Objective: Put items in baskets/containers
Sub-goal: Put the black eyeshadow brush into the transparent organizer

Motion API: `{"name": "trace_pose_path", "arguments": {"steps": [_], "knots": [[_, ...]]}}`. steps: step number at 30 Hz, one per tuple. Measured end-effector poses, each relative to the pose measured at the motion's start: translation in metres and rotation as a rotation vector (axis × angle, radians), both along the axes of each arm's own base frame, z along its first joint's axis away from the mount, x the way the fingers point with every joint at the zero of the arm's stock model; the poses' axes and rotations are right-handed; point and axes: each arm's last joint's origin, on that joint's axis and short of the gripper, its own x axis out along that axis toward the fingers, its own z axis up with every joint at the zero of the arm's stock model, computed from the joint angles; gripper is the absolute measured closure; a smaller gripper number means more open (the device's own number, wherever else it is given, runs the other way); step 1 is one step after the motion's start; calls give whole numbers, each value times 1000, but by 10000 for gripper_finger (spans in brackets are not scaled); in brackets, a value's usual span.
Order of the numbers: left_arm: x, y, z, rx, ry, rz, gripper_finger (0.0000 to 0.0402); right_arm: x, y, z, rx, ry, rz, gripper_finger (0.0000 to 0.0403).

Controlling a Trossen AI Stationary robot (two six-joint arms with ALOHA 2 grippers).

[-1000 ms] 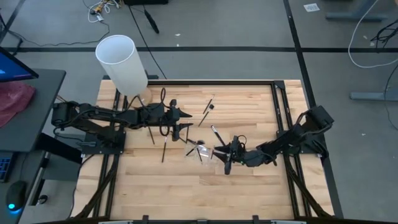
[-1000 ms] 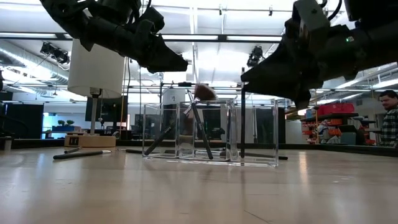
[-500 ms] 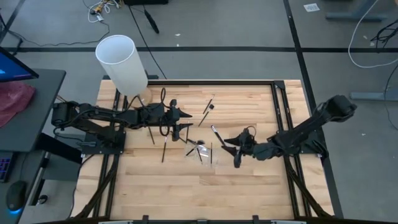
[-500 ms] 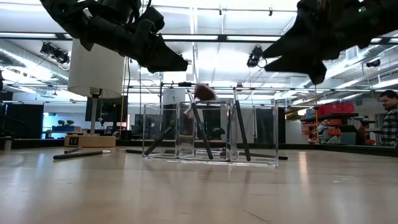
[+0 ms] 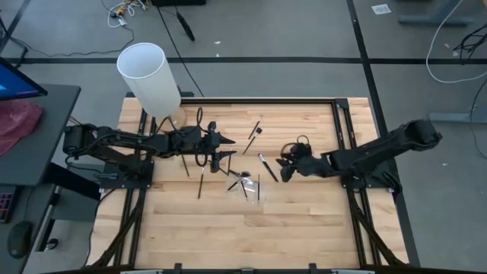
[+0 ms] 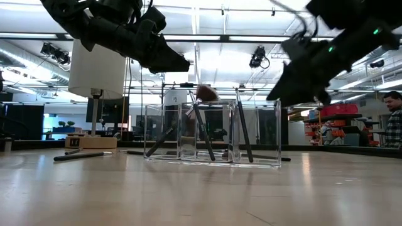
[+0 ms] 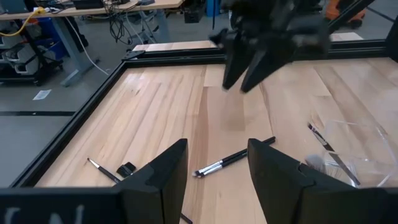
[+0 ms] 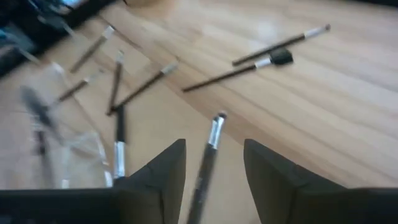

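Note:
The clear holder (image 6: 213, 135) stands on the table's middle (image 5: 249, 189) with three black brushes leaning inside, one of them (image 6: 244, 133) in its right compartment. Loose brushes lie on the wood: one (image 5: 266, 166) beside the holder, two (image 5: 255, 132) farther back, two (image 5: 186, 164) (image 5: 201, 185) to the left. My right gripper (image 5: 283, 171) hovers open, slanting down above the brush (image 8: 208, 152) beside the holder, touching nothing. My left gripper (image 5: 228, 148) hangs open above the table, left of the holder; its wrist view shows the same brush (image 7: 233, 158) ahead.
A tall white cylinder (image 5: 148, 76) on a wooden base stands at the table's far left corner. Black frame rails (image 5: 338, 137) run along the table's sides. Bare wood lies in front of the holder toward the near edge. A person (image 6: 392, 119) stands in the room behind.
My right gripper has let go of a brush it held upright over the holder's right compartment; the brush now leans inside it. The gripper has then drawn back toward the table's far right, tipping less steeply downward.

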Motion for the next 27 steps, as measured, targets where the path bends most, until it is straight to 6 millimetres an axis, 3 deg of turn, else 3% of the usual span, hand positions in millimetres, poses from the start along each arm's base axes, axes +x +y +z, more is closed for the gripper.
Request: {"name": "trace_pose_path", "arguments": {"steps": [15, 27], "knots": [[0, 0, 0, 1, 1, 0, 232, 40, -7, -75, -48, 114, 58, 238], [0, 0, 0, 1, 1, 0, 232, 40, -11, -88, -97, 177, 50, 262]]}}
